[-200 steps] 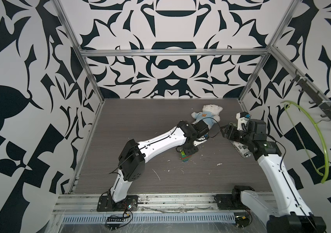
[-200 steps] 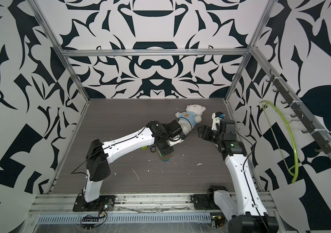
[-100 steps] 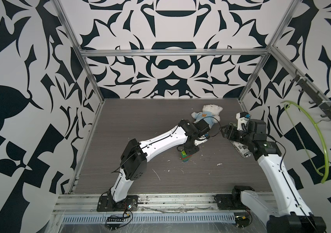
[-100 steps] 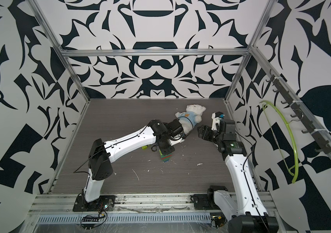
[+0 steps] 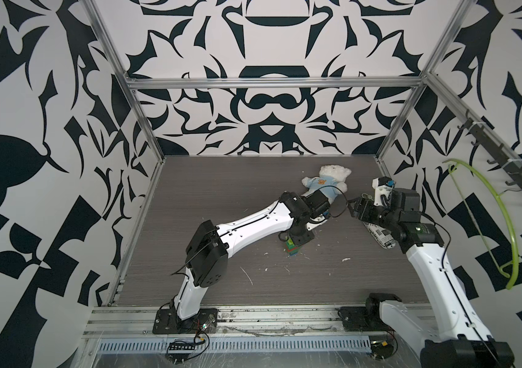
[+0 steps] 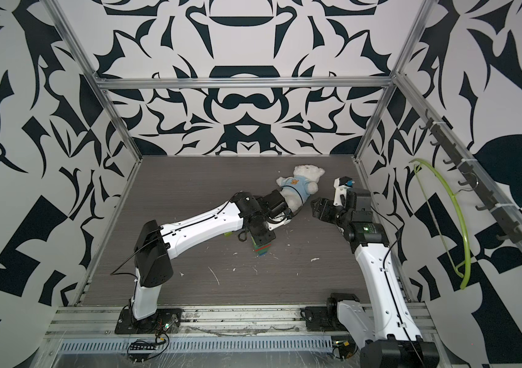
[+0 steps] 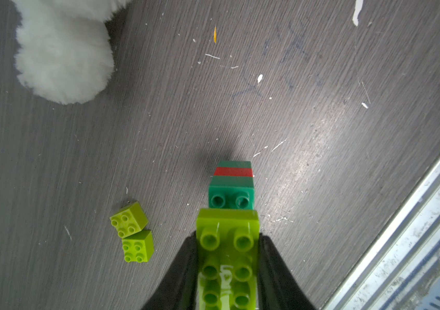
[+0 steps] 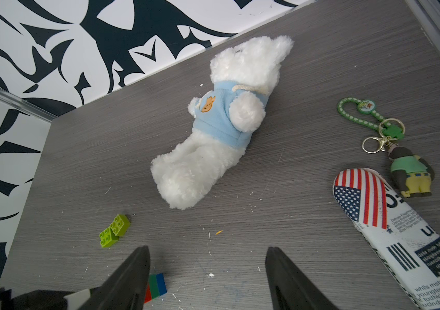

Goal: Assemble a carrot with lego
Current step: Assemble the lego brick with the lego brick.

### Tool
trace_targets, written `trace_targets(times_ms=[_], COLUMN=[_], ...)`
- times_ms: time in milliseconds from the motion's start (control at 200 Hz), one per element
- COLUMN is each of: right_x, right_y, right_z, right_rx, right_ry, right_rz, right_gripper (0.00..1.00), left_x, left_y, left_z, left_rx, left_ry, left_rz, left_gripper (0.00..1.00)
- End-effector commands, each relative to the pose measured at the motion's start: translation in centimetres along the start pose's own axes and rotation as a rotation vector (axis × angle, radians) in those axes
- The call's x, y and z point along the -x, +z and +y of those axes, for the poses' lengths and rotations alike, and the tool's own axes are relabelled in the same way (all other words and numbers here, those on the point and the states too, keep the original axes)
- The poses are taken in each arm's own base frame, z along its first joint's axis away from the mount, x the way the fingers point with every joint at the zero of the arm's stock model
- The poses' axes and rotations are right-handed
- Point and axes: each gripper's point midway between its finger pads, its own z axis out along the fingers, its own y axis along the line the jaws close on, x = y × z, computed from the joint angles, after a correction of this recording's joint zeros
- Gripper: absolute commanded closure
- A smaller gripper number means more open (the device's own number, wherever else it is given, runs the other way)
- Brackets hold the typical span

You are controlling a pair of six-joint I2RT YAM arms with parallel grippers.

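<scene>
The carrot (image 5: 292, 248) (image 6: 262, 248) stands mid-table as a short stack, with dark green (image 7: 231, 196) and a red band (image 7: 232, 171) showing and blue at the bottom (image 8: 162, 285). My left gripper (image 7: 226, 239) is straight above it, shut on an oblong lime green brick (image 7: 228, 222). That brick lies over the stack's top dark green brick; I cannot tell whether it is seated. Two loose square lime bricks (image 7: 129, 219) (image 7: 137, 246) lie touching each other beside the stack. My right gripper (image 8: 208, 252) (image 5: 360, 208) hovers open and empty to the right of the stack.
A white teddy bear in a blue shirt (image 5: 329, 181) (image 8: 221, 128) lies just behind the left wrist. A green keychain with a figure (image 8: 409, 174) and a flag-printed pouch (image 8: 390, 230) lie under the right arm. A green hanger (image 5: 501, 223) hangs on the right wall. The metal rail (image 7: 414, 214) borders the table.
The left arm has shifted only slightly above the stack. Both grippers stand as they were.
</scene>
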Motion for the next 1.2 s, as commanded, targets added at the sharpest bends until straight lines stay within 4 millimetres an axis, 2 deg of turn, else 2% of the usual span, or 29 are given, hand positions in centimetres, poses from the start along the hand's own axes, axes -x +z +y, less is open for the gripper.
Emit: trace_targets(times_ms=[0, 115, 215, 360, 460, 585, 720, 840, 1085, 1195], right_x=[0.6, 0.6, 0.6, 0.7, 0.7, 0.7, 0.8, 0.8, 0.8, 0.8], right_y=[-0.2, -0.3, -0.3, -0.3, -0.3, -0.3, -0.2, -0.2, -0.1, 0.0], right_z=[0.6, 0.6, 0.6, 0.6, 0.6, 0.6, 0.7, 0.7, 0.7, 0.7], right_rx=[0.021, 0.022, 0.021, 0.023, 0.023, 0.022, 0.024, 0.025, 0.03, 0.03], right_ry=[-0.025, -0.025, -0.025, -0.025, -0.025, -0.025, -0.024, -0.024, -0.022, -0.022], right_rz=[-0.028, -0.03, -0.031, -0.032, -0.032, -0.031, -0.03, -0.028, -0.026, -0.026], right_gripper=[0.27, 0.27, 0.27, 0.27, 0.27, 0.27, 0.27, 0.27, 0.27, 0.27], left_x=[-3.6, -4.6, -4.6, -4.5, -4.8, -4.3, -2.6, -2.0, -2.3, -1.6], left_y=[3.7, 4.4, 4.4, 4.0, 4.3, 4.0, 2.6, 1.7, 1.2, 0.3], left_z=[-1.0, -1.4, -1.7, -0.9, -1.4, -2.0, -2.3, -2.0, -0.5, 0.2], left_rx=[-0.028, -0.043, -0.047, 0.022, 0.001, -0.017, -0.064, -0.055, 0.026, 0.064], left_ry=[0.0, -0.02, -0.035, -0.025, 0.006, 0.021, -0.027, -0.038, -0.013, 0.001], left_rz=[0.161, 0.202, 0.194, 0.2, 0.21, 0.195, 0.12, 0.112, 0.149, 0.116], left_gripper=[1.0, 1.0, 1.0, 1.0, 1.0, 1.0, 1.0, 1.0, 1.0, 1.0])
